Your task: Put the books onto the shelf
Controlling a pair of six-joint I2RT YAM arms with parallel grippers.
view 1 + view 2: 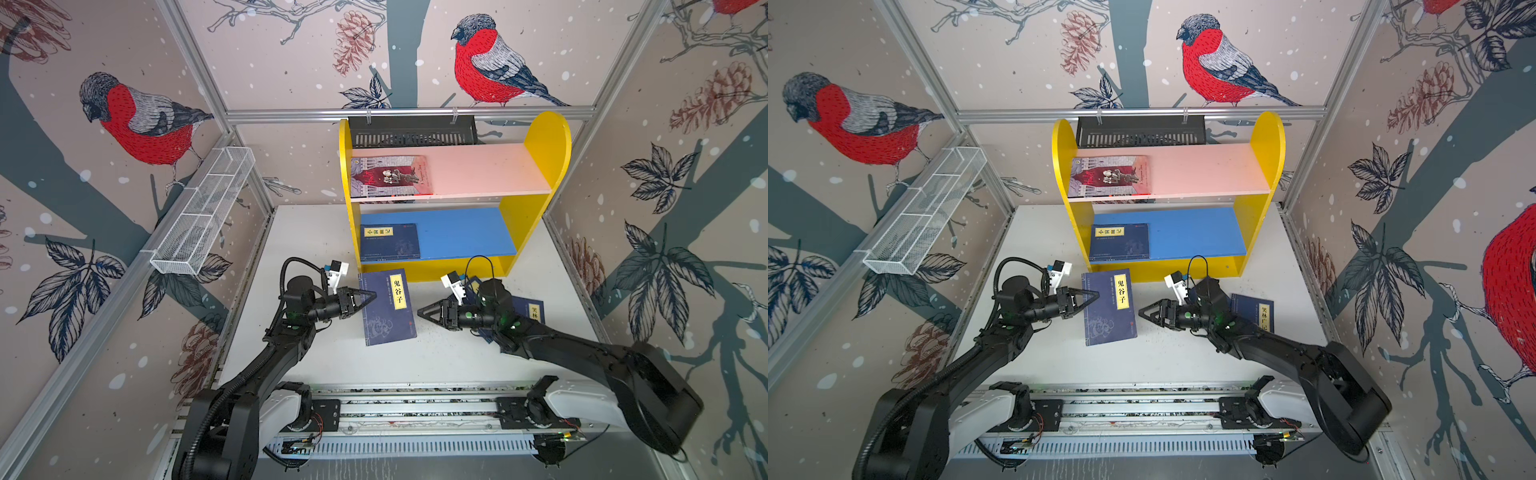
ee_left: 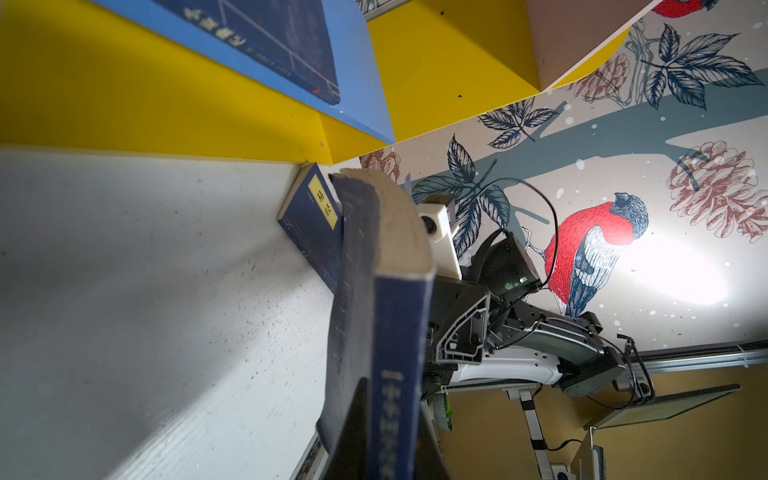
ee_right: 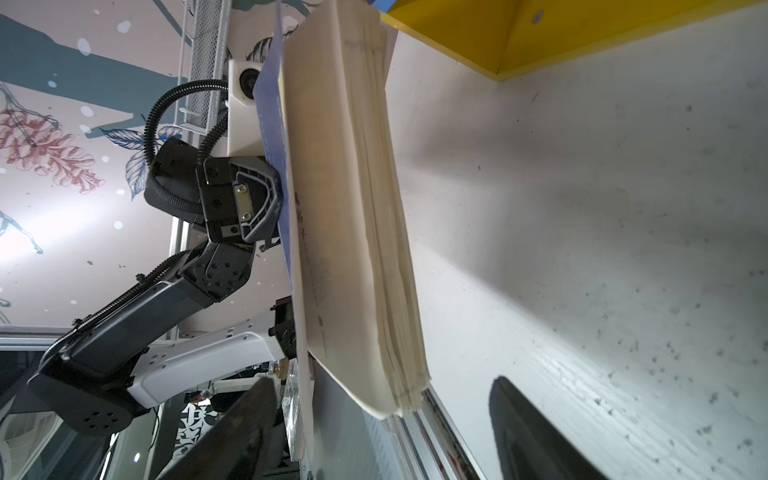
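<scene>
Closest to me runs the silver rail (image 1: 415,409) that carries both black arms. Beyond it the left pincer (image 1: 372,296) is pressed onto the long edge facing it of a thin navy blue paperback with a yellow title label (image 1: 388,309), pinching it about mid-length. The book seems to be held well above the white surface (image 1: 316,245), its pages sagging away from the grip. Its long axis runs across the pincer's reach and points at the two-tier yellow shelf with rounded side panels (image 1: 548,141), just past the book's far end.

Across the book, the right pincer (image 1: 422,311) stands spread near the free edge, holding nothing, so I judge the carry falls to the left arm. Ahead and to the right of the left pincer the blue lower board (image 1: 465,232) is bare. Straight ahead another navy paperback (image 1: 388,243) lies on it, and the yellow front lip (image 1: 436,270) is in the way. Two more navy paperbacks (image 1: 532,309) lie behind the right pincer.
</scene>
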